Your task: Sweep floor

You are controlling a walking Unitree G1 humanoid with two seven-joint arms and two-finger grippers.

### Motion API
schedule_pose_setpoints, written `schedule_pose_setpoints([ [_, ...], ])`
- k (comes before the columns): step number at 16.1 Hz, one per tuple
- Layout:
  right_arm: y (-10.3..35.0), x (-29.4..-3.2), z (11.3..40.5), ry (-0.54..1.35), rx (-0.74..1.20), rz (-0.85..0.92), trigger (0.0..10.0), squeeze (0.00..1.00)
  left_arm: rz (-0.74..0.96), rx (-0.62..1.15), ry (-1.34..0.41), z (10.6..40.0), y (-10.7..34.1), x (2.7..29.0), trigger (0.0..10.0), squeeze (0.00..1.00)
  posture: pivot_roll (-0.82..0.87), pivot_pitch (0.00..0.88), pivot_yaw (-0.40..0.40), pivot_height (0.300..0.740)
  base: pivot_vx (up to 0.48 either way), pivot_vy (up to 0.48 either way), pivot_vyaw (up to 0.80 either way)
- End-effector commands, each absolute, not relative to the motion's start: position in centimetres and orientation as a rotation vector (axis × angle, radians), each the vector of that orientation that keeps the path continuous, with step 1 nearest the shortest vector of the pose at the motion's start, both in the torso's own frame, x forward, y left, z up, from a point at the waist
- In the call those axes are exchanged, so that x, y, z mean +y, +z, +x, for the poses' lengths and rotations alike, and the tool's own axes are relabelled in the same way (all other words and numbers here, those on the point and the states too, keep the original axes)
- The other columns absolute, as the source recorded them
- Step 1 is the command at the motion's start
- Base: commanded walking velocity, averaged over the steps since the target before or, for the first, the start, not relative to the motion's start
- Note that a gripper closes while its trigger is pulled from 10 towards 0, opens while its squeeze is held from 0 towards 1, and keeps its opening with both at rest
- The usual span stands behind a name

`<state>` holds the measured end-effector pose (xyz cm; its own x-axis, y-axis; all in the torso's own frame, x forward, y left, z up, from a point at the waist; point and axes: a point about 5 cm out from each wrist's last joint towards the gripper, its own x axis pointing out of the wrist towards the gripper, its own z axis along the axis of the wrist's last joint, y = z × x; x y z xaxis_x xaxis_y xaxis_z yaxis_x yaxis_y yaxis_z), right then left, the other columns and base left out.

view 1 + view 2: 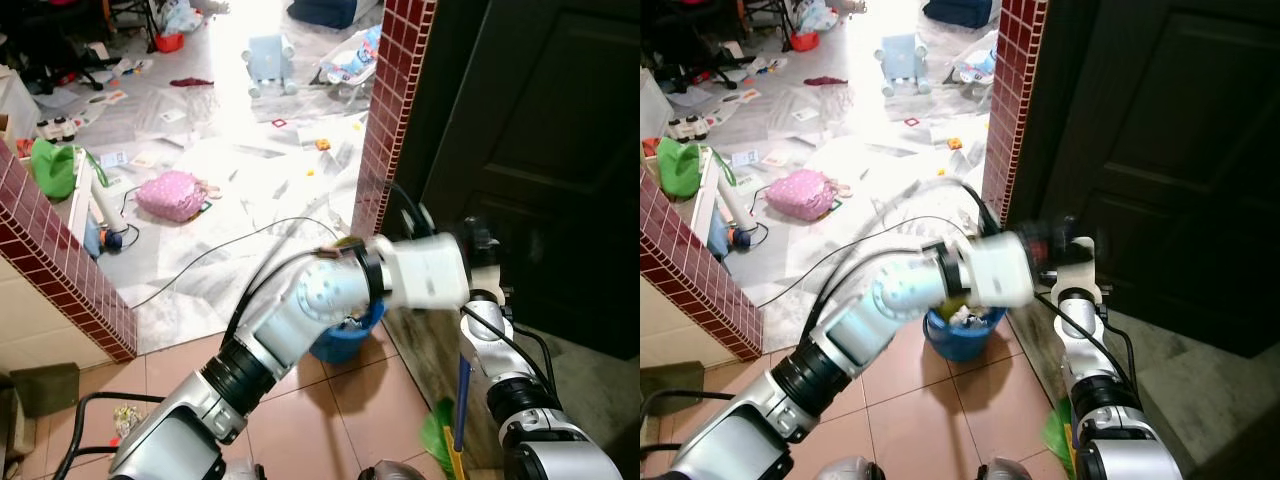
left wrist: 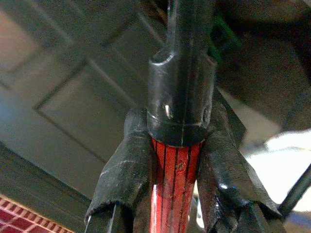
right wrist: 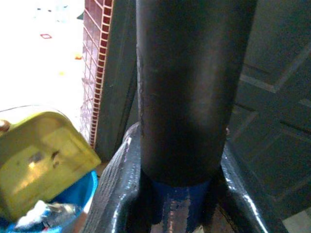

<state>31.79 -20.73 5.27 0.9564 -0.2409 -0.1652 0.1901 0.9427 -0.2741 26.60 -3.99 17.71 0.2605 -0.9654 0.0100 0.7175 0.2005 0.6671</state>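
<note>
Both grippers meet beside the dark door point(image 1: 540, 150), each shut on a pole. My left arm crosses over to the right; in its wrist view the left gripper point(image 2: 177, 145) clamps a red ribbed handle point(image 2: 175, 179) just below a black cap point(image 2: 180, 92). In the other wrist view the right gripper point(image 3: 182, 160) clamps a pole with a black sleeve point(image 3: 184, 87) over a blue shaft point(image 3: 177, 204). Below my right arm a blue broom pole point(image 1: 463, 390) runs down to green bristles point(image 1: 438, 432) on the floor.
A blue bucket point(image 1: 350, 335) with rubbish and a yellow object point(image 3: 43, 155) stands at the foot of a red brick pillar point(image 1: 390, 110). Another low brick wall point(image 1: 60, 260) is at the left. Beyond lie a pink bag point(image 1: 172, 195), cables and scattered litter on sheeting.
</note>
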Motion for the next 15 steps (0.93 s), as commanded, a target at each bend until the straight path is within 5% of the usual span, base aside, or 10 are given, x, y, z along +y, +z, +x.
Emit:
schedule_pose_setpoints([
  [1,5.3,-20.5,32.0,-0.22,0.199,-0.254,10.0,0.0,0.612,-0.438,-1.232,26.9,17.3,-3.7,10.0,0.0,-0.05,0.0,0.022,0.74,0.0,0.0,0.0],
  [9,5.8,-20.2,32.5,-0.208,0.184,-0.249,10.0,0.0,0.426,-0.541,-0.809,30.8,24.8,0.9,10.0,0.0,-0.02,0.009,0.027,0.74,0.0,0.0,0.0],
  [15,6.0,-19.0,32.9,-0.125,0.171,-0.24,10.0,0.0,0.279,-0.796,-0.233,30.8,33.4,9.3,10.0,0.0,0.01,0.024,-0.007,0.74,0.0,0.0,0.0],
])
